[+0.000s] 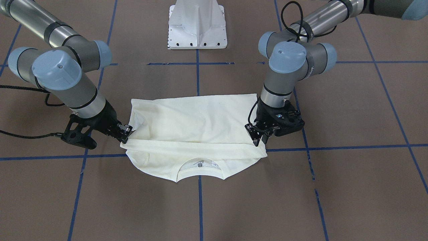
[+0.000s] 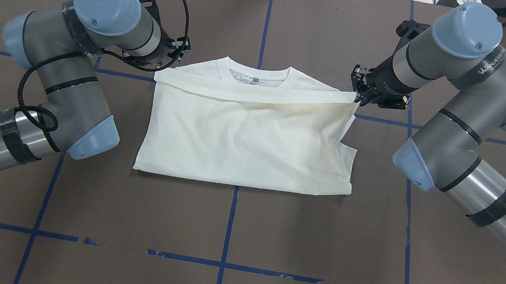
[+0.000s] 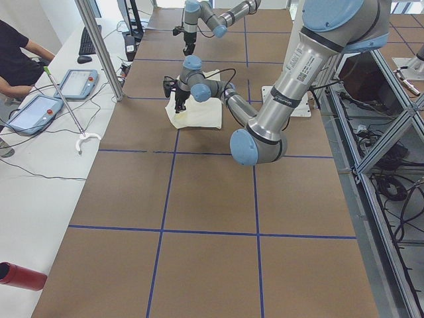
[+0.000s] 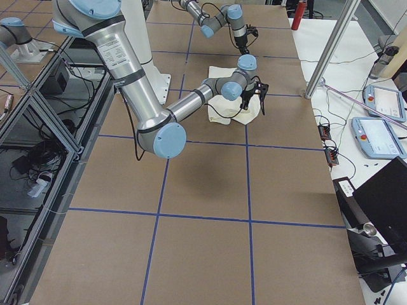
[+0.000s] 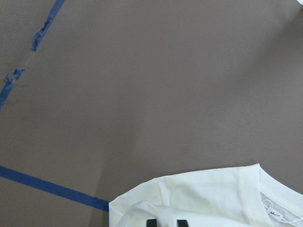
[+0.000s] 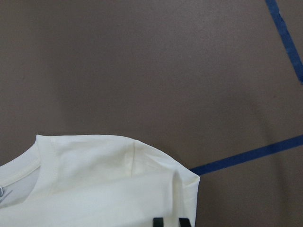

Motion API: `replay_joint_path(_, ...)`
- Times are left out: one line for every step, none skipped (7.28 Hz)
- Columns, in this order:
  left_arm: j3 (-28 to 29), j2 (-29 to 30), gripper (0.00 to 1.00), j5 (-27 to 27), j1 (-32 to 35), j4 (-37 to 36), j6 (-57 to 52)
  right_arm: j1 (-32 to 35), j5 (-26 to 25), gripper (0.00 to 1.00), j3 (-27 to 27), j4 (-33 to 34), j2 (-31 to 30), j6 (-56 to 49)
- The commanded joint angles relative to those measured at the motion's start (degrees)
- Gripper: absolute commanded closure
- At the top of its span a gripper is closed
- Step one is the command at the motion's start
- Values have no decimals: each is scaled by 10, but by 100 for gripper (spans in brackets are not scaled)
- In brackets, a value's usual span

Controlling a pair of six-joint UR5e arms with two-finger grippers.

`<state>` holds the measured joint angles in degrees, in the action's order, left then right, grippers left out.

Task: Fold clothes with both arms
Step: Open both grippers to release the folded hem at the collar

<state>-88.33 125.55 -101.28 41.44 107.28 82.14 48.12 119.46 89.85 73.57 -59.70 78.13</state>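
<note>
My left gripper (image 2: 175, 54) is at the far left corner of the fold, its fingers nearly closed and just above the doubled-over edge. The cream T-shirt (image 2: 244, 130) lies plain side up at the middle of the brown table (image 2: 228, 221), with its near part folded toward the far edge. My right gripper (image 2: 361, 96) pinches the flap's far right corner.
</note>
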Motion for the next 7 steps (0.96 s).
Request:
replay_joint_path(-4, 0, 0, -2, 3, -5, -15, -1, 2, 0, 3, 0, -1, -8)
replay_joint_path(-31, -7, 0, -11, 4, -8, -15, -27, -2, 0, 22, -11, -7, -1)
replay_joint_path(-64, -17, 0, -22, 5, -15, -15, -49, -4, 0, 58, -12, -30, 9)
replay_joint_path(-86, -22, 0, -22, 4, -20, -15, -84, -18, 0, 110, -12, -79, 38)
replay_joint_path(-109, -23, 0, -22, 3, -37, -12, -110, -44, 1, 127, -12, -106, 45)
replay_joint_path(-133, -23, 0, -22, 1, -64, -12, -129, -49, 1, 125, -12, -122, 45)
replay_joint_path(-140, -23, 0, -23, -1, -67, -12, -136, -55, 1, 124, -11, -129, 45)
